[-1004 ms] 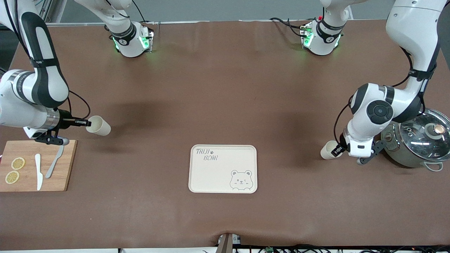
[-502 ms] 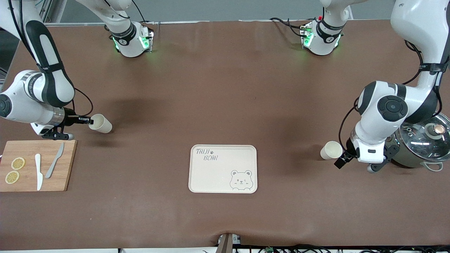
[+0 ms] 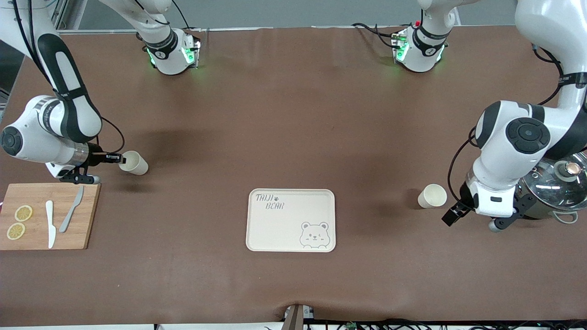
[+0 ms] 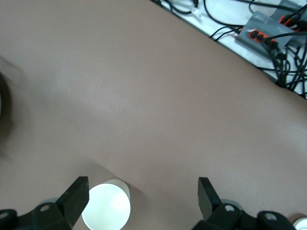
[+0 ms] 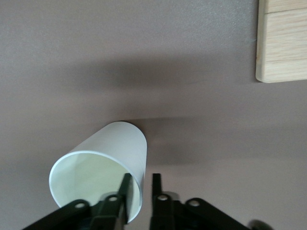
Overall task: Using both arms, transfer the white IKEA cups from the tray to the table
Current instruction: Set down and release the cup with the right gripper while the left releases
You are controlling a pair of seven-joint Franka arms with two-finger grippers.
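**Observer:** Why is your right gripper (image 3: 120, 159) tilted so low?

**Me:** I have let go of 1 white cup's rim, one finger inside and one outside, to leave it on the table (image 3: 293, 114) beside the cutting board (image 3: 48, 216).

**Observer:** And the left?

**Me:** My left gripper (image 3: 451, 215) hangs spread and empty well above the 2nd cup (image 3: 432, 196), which stands upright near the pot (image 3: 550, 188). The tray (image 3: 291, 220) holds nothing.

cutting board (image 3: 48, 215): lemon slices (image 3: 19, 222), two knives (image 3: 60, 215) | lidded pot (image 3: 552, 188)
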